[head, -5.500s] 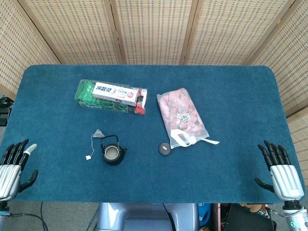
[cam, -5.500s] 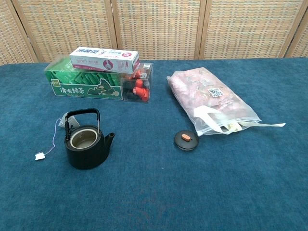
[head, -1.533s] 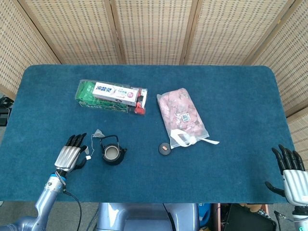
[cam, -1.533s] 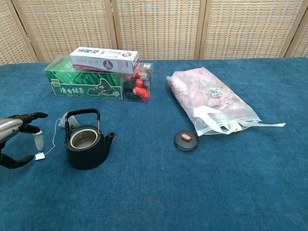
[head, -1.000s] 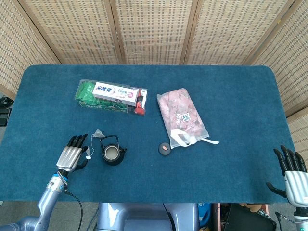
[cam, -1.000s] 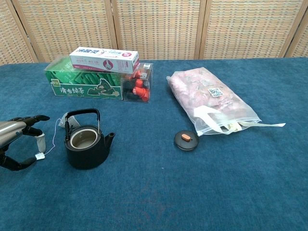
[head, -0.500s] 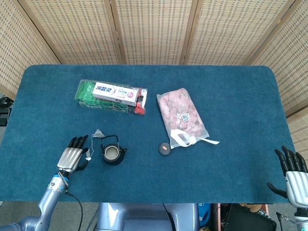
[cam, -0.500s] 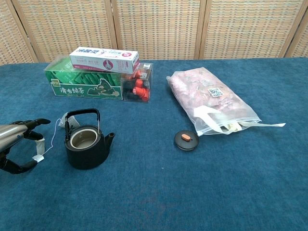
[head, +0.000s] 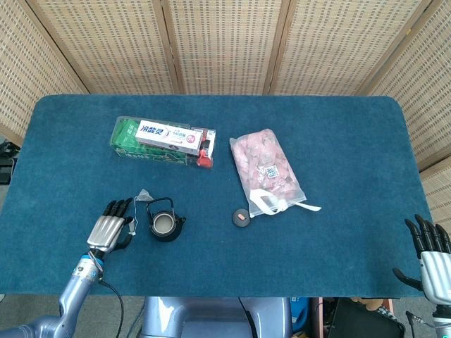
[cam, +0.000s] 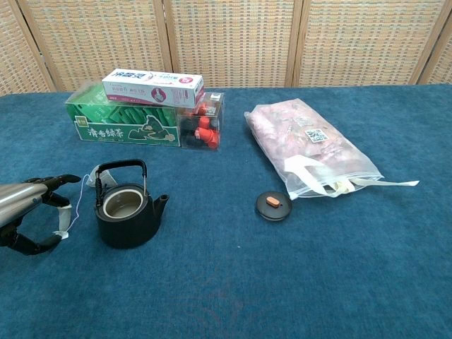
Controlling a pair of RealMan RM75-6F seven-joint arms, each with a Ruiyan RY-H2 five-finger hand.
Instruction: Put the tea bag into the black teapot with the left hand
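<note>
Silver left hand (head: 108,232), black fingers (head: 115,208)

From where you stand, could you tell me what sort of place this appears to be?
Probably a staged tabletop for robot trials, not a real kitchen: a blue cloth-covered table, woven screens behind it, and assorted goods such as a toothpaste box and black teapot.

Tea bag (head: 144,195) lies beside lidless black teapot (cam: 128,213).
</note>
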